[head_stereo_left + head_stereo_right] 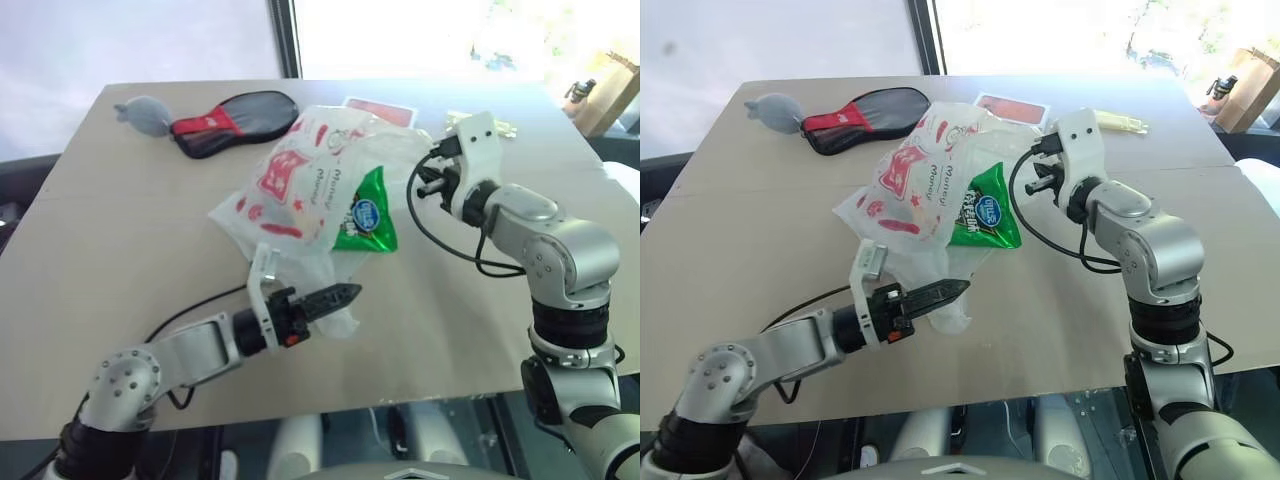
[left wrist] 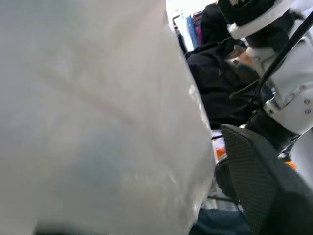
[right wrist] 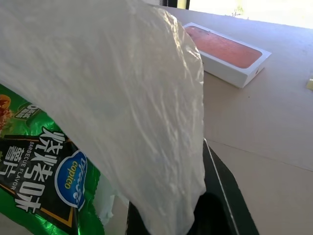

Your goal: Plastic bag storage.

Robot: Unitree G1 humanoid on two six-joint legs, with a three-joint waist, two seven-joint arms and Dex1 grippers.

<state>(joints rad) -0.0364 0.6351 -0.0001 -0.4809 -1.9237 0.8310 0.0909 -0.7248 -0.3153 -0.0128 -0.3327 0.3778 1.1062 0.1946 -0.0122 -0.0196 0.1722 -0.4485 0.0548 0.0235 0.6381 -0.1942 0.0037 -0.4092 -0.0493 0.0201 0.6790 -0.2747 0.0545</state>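
Right wrist view: the plastic bag (image 3: 122, 98) is pinched in the right gripper (image 1: 432, 172), fingers pressed together on it. The left gripper (image 1: 345, 294) is over the bag's low end; its fingers cannot be told. The green chip packet (image 1: 366, 215) could be dragged along.

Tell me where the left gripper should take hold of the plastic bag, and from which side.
Probably the loose flap at the near end of the plastic bag, coming level from the robot's left, where the left gripper already sits. That thin crinkled film hangs free of the green chip packet, so the fingers can pinch film alone. The right gripper holds the far edge.
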